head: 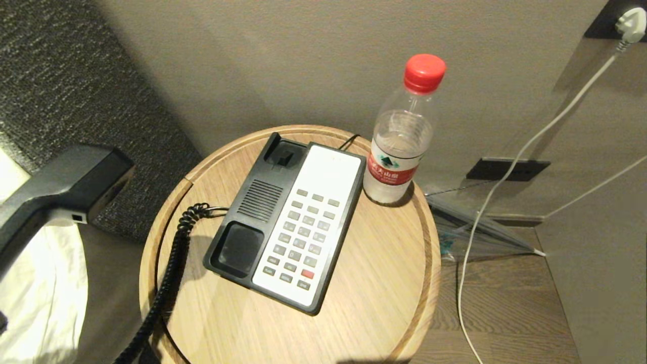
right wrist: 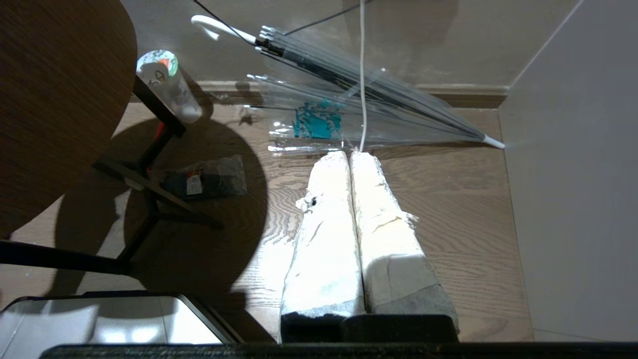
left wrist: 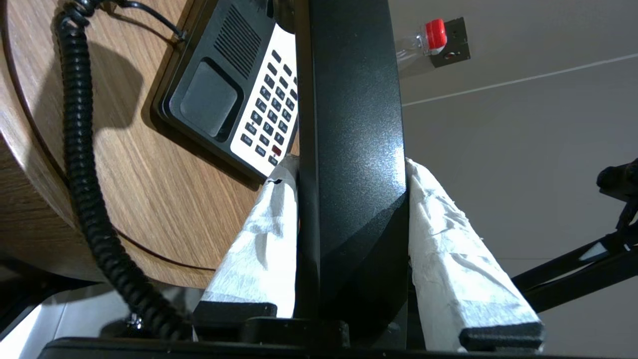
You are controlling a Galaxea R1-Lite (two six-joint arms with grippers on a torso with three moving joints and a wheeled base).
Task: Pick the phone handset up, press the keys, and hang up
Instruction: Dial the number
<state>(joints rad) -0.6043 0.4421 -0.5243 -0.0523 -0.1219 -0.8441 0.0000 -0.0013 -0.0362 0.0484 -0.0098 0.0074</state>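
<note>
- The left gripper (left wrist: 351, 169) was clamped on the phone handset (left wrist: 349, 124), its white-wrapped fingers (left wrist: 259, 239) pressed flat on either side of the long black bar.
- In the head view the phone handset (head: 60, 189) hung in the air off the round wooden table (head: 384, 303), out beyond its rim and well apart from the phone base (head: 252, 202), whose cradle lay empty.
- The coiled cord (head: 172, 268) ran from the base over the table edge and down toward the held receiver.
- Beyond the gripper's fingertips, past the handset, lay the keys (left wrist: 271, 109), grey buttons and one red on the white faceplate, untouched.
- The handset looked rigid, light and smooth-sided; a grip across the narrow middle, between the blocky ends, seemed the safest hold, since the glossy plastic could slide and the springy cord would tug as it stretched.
- A water bottle (head: 399, 136) stood just beside the base on the far side from the gripper.
- The right gripper (right wrist: 351, 159) hung pressed together and empty over the floor, near a folded clear umbrella (right wrist: 369, 94).
</note>
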